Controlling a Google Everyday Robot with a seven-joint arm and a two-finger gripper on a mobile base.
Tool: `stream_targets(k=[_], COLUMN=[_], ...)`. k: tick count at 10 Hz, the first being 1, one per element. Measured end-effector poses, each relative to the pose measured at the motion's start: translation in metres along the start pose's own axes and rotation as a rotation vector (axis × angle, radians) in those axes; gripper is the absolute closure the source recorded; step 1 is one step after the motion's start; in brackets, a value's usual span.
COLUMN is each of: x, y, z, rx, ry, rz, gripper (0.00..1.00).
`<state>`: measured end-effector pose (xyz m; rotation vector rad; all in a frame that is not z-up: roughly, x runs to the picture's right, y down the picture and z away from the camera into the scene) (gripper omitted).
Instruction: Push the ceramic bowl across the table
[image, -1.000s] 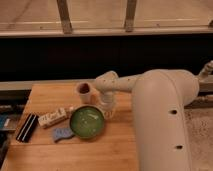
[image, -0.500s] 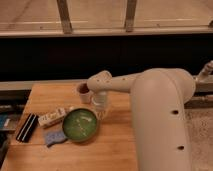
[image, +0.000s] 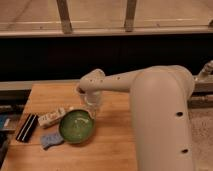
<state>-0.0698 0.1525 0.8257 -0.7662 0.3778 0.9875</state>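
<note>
gripper sits just behind glossy green ceramic bowl | blue-grey cloth pad, white box crowd its left | light wooden table bare on the right

The scene is seen through one camera only, set high on the robot's own side and tilted steeply down over the tabletop. The near right of the frame is filled by the bulky arm, which is seen from behind as it reaches away and leftward. The end effector is found near the centre, at the far right rim of the ceramic bowl. The tabletop is viewed from close range, its near edge being cut off. Beyond its far edge, a dark wall and a railing are faced.
</note>
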Motion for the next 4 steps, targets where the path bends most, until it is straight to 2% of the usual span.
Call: stream_targets(k=[1, 2, 4], x=[0.0, 0.003, 0.005], y=[-0.004, -0.025, -0.054], z=[-0.005, -0.019, -0.04], rx=[0.009, 0.037, 0.048], ry=[-0.015, -0.049, -0.099], rz=[0.026, 0.079, 0.154], gripper=[1.0, 1.0, 1.0])
